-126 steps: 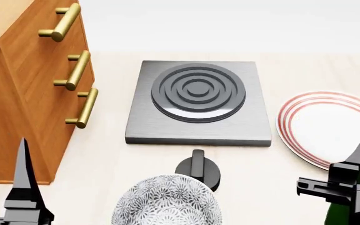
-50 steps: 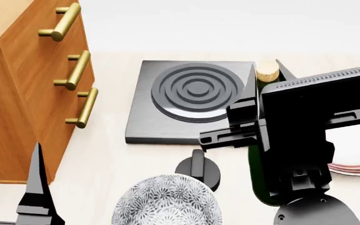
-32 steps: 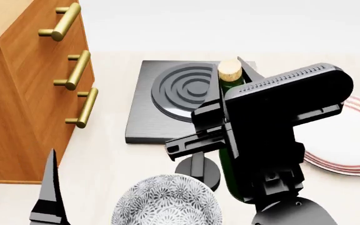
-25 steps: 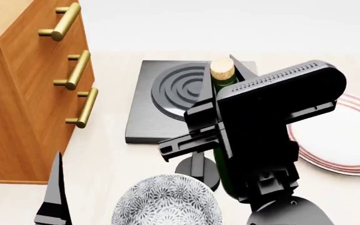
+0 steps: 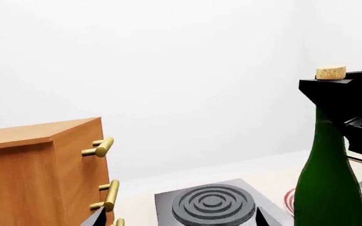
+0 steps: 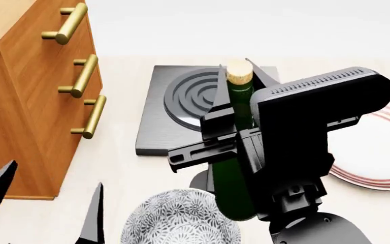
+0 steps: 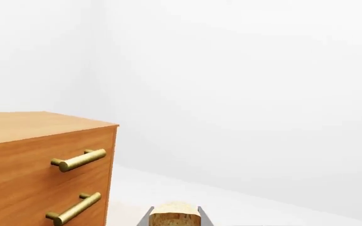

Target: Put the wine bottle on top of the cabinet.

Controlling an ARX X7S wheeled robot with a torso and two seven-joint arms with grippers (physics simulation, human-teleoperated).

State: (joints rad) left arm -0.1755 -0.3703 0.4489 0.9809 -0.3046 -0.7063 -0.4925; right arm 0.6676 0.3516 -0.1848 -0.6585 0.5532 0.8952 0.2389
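Bottle transport is the step in hand: the right pincer (image 6: 239, 101) pinches the wine bottle (image 6: 234, 168) around its neck just under the cork (image 6: 238, 71), and the bottle hangs upright in the air above the desk (image 6: 124, 173), over the near edge of the hotplate (image 6: 181, 127) and well apart from the cabinet (image 6: 19, 112). In the left wrist view the bottle (image 5: 329, 188) stands vertical with its cork (image 5: 331, 72) higher than the cabinet top (image 5: 36, 132) — but the bottle's base still hangs well below it, so the height is not enough yet.

To do this well, lift the bottle higher first, then carry it sideways toward the cabinet without tipping it; a neck grip gives the heavy body leverage to swing, so slow, level travel seems wise. Clear the brass handles (image 6: 79, 76) and the cabinet's front edge before lowering, and aim well inboard on the top (image 7: 24, 125) — not at the rim.

The left pincer (image 6: 46, 203) is spread and holds nothing, low beside the patterned bowl (image 6: 174, 223); it should stay out of the path.
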